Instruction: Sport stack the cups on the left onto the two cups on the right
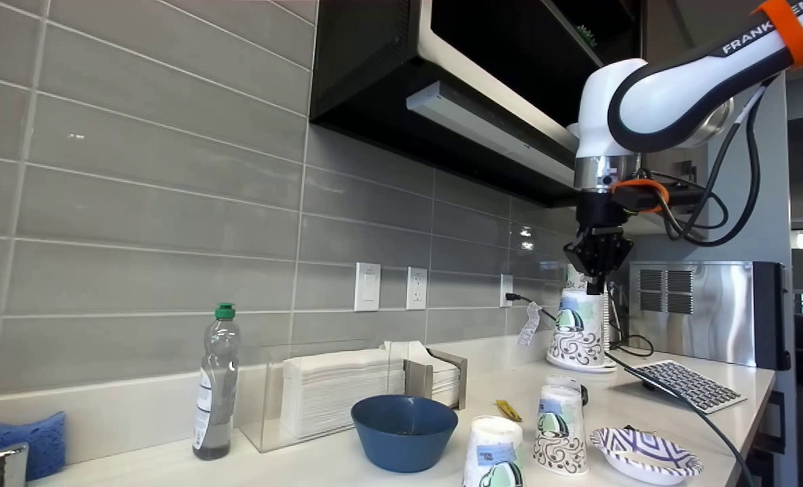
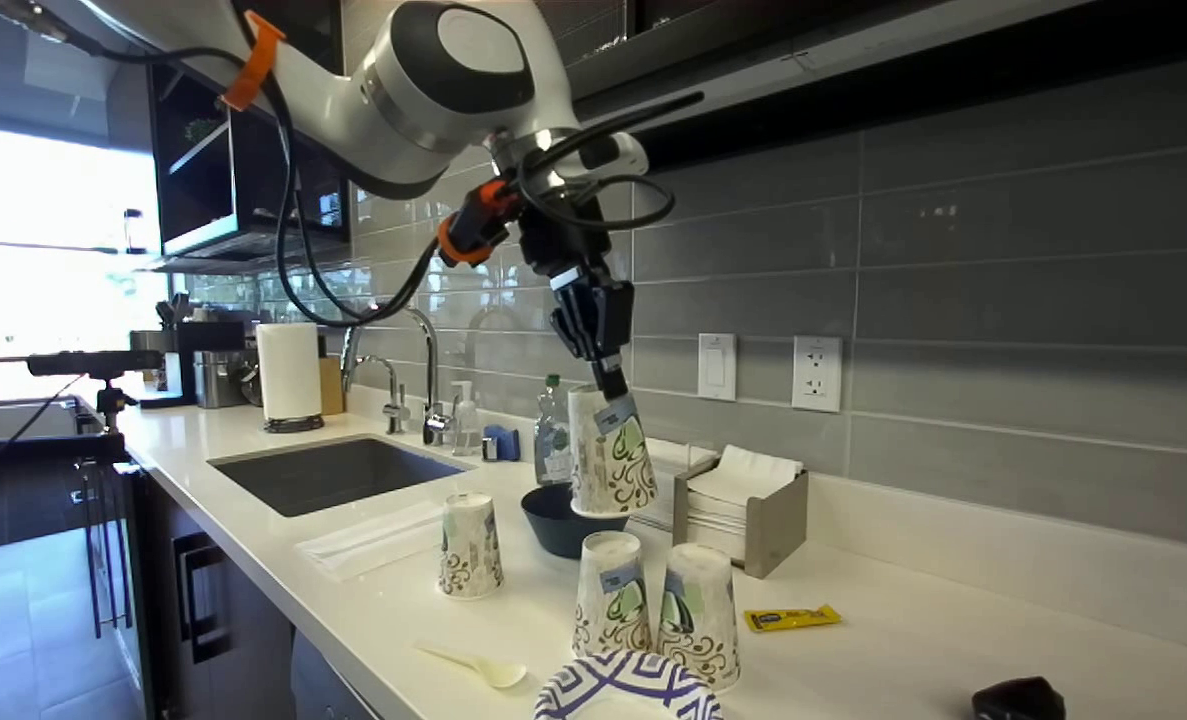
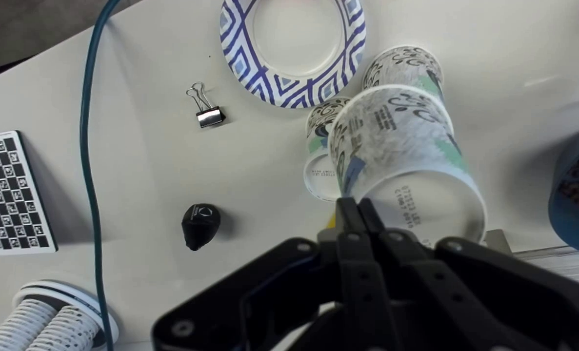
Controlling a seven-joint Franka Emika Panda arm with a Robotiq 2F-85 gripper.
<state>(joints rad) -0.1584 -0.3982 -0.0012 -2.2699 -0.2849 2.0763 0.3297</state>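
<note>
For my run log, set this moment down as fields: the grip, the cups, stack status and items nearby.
Held: paper cup, upside down, in the air
Grip: fingers closed on its base edge
Pair: in an exterior view, left cup and right cup, upside down, side by side on the counter
Other: single cup, upside down, apart from the pair
Stack: paper cup not yet on the pair
Nearby: patterned plate, blue bowl, spoon, yellow packet

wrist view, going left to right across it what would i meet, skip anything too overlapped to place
Black-and-white checkered marker board → teal cable → binder clip → patterned paper bowl → held paper cup → blue bowl, cut off by the right edge.
</note>
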